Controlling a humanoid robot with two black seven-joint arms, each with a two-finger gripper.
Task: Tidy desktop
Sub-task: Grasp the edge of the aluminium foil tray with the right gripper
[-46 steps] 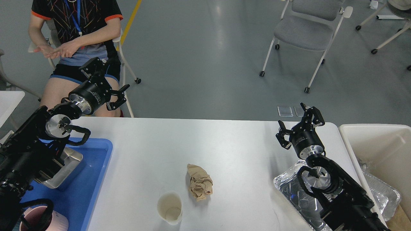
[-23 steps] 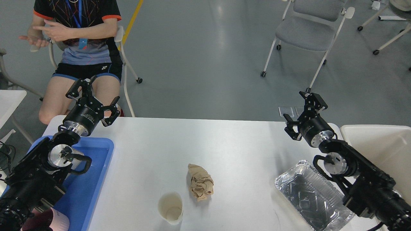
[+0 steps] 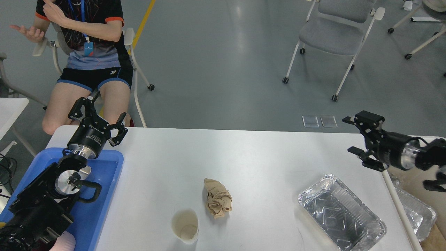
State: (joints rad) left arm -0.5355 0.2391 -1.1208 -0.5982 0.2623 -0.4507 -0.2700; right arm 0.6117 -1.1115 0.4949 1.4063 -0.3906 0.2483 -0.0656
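Note:
The white desktop (image 3: 251, 157) fills the lower half of the head view. On it lie a crumpled brown paper ball (image 3: 217, 202) near the middle, a white paper cup (image 3: 184, 226) at the front, and an empty foil tray (image 3: 341, 212) at the right. My left gripper (image 3: 99, 116) is open and empty above the desk's far left corner. My right gripper (image 3: 356, 136) is open and empty, pointing left over the desk's right edge.
A blue plastic tray (image 3: 104, 195) sits on the left under my left arm. A beige bin (image 3: 423, 205) with foil trays stands off the right edge. A seated person (image 3: 87, 52) is behind the far left corner. A grey chair (image 3: 331, 35) stands far behind.
My right arm has swung right and off the foil tray, so the tray now shows whole. My left gripper has lowered and pulled left toward the desk's far corner. The person has raised both hands.

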